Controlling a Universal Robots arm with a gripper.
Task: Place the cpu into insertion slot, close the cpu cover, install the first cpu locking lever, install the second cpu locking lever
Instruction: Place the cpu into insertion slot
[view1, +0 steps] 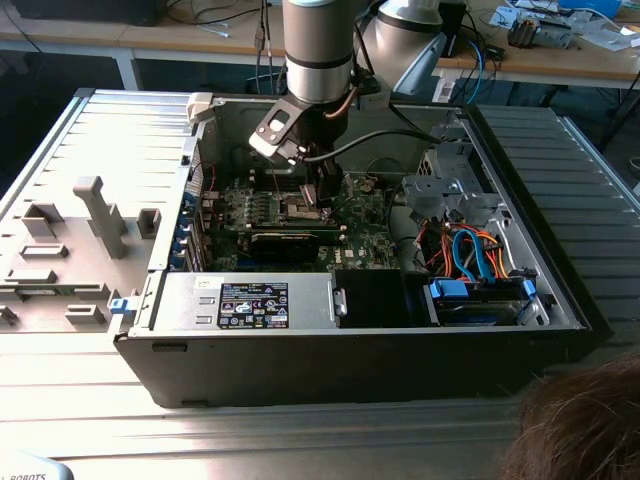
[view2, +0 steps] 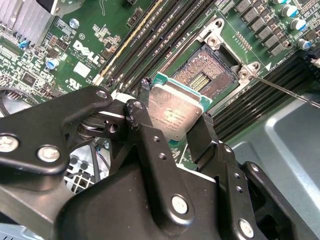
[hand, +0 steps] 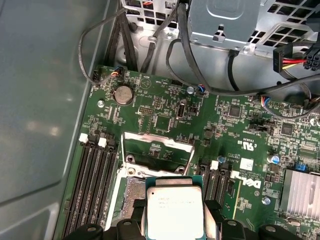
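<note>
My tool (view2: 176, 106) clenched on the cpu (view2: 175, 116) edges | cpu held over the insertion slot (view2: 212, 75), partly hiding it | cpu cover (hand: 160, 139) stands open | contact with slot unclear

Chip (hand: 175, 212) hangs right over the socket (hand: 131, 194), covering much of it in the first wrist view, and its own edge runs off the picture.

Upright arm (view1: 318, 50), jaws clamped.

Exterior view overlooks computer case (view1: 300, 350), both wrist views near insertion slot (view2: 207, 75) (hand: 131, 192)
</note>
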